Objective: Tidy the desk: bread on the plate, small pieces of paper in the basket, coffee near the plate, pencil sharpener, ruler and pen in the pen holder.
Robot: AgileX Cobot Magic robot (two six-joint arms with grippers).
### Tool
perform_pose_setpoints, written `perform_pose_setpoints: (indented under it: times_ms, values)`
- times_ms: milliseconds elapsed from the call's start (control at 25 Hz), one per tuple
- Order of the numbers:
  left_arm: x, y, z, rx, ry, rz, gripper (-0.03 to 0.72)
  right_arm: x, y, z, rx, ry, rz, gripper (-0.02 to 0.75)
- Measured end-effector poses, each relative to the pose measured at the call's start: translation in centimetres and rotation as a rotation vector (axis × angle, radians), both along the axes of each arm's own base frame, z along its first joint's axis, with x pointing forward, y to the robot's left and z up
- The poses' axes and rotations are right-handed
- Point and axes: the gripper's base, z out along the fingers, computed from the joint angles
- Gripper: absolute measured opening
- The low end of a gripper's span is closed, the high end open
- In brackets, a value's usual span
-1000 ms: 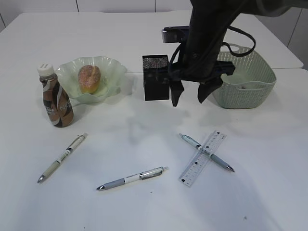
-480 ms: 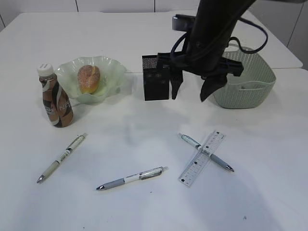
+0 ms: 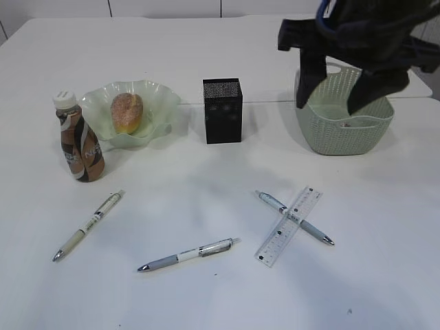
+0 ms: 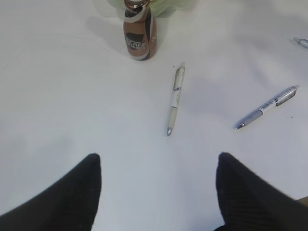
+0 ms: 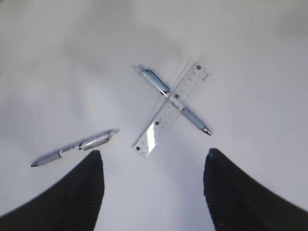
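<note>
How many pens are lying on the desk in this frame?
3. One pen lies front left below the coffee bottle, one front centre, and one crosses the ruler front right. The pen holder's inside is not visible.

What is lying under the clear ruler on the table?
A blue-grey pen lies crossed under the clear ruler, its middle showing through the plastic in the right wrist view. Beneath both is the white table; nothing else shows there.

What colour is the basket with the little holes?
The basket is pale green; it shows best in the exterior view.
</note>
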Motion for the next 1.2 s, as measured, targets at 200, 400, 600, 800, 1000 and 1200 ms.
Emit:
perform_pose_setpoints:
  times_ms: [200,400,600,800,1000,1200]
  values:
    - [-0.2,-0.7,0.0,0.0,0.0,-0.052,0.526,-1.7,-1.1,-2.9,-0.041,0.102,-0.111,0.512]
    - [-0.3,-1.1,0.0,0.0,0.0,-0.078,0.526,-2.1,-1.2,-4.1,-0.038,0.146,-0.195,0.512]
    - [-0.3,-1.1,0.0,0.0,-0.002,-0.08,0.526,-1.2,-0.8,-4.8,0.012,0.108,-0.266,0.512]
    - [-0.3,-1.1,0.0,0.0,-0.002,-0.08,0.526,-0.3,-0.4,-6.5,0.015,0.147,-0.343,0.512]
    - [-0.3,-1.1,0.0,0.001,0.004,-0.08,0.526,1.3,0.3,-9.5,0.028,0.19,-0.468,0.512]
    - [-0.3,-1.1,0.0,0.001,0.004,-0.08,0.526,2.5,0.4,-11.8,-0.025,0.184,-0.466,0.512]
